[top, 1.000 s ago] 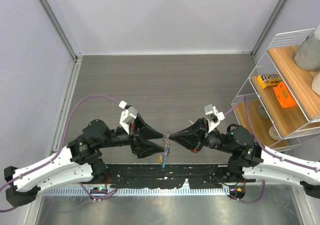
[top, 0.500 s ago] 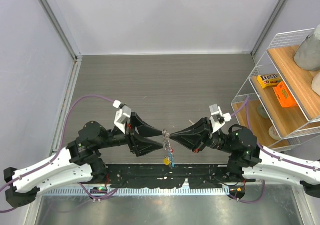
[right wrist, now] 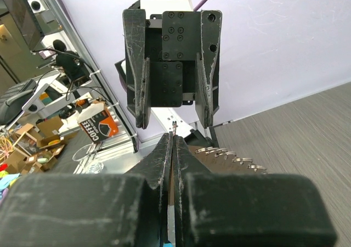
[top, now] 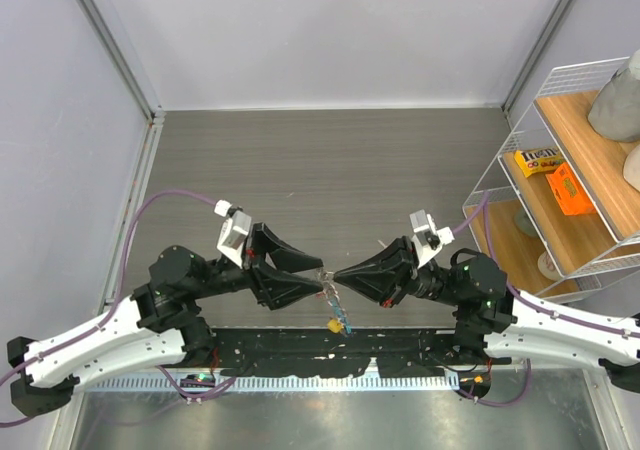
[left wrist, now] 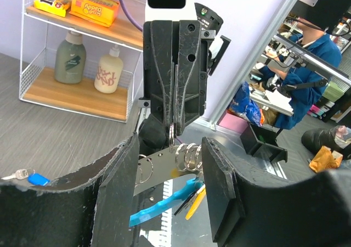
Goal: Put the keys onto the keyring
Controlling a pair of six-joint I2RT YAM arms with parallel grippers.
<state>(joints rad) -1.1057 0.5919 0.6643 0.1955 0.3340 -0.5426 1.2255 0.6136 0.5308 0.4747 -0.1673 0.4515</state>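
Clamping tight: right gripper [right wrist: 171, 141] has both black fingers pressed together on a thin silver sliver that pokes out just past the tips. In the left wrist view that sliver runs down into the large silvery coiled keyring [left wrist: 189, 156], so the right side is gripping the ring.

Left gripper [left wrist: 170, 148] faces it tip to tip, jaws spread wide, nothing pinched. The ring's coils and a flat metal tab sit in the gap between the left fingers [left wrist: 118, 186]. Can't tell whether the tab touches the finger on the left of that view.

Light-blue curved plastic band [left wrist: 162, 206] droops below the coils. A small key with a yellow plastic head [left wrist: 196, 196] hangs just beside it.

From above, both grippers meet between the two arm bases, with the ring at the meeting point and held off the table. The yellow and blue bits dangle over the black mat [top: 300, 348] along the near edge.

Another small silver key with a blue tag [left wrist: 27, 177] lies flat on the grey wood-grain table [top: 330, 170], well apart from both grippers.

Room to move:
- Far side: a broad run of table top from the fingertips to the far wall.
- Left: bounded by the wall and its metal rail [top: 130, 205].
- Right: tighter, as the white wire rack with wooden shelves [top: 572, 135] stands near the right arm.
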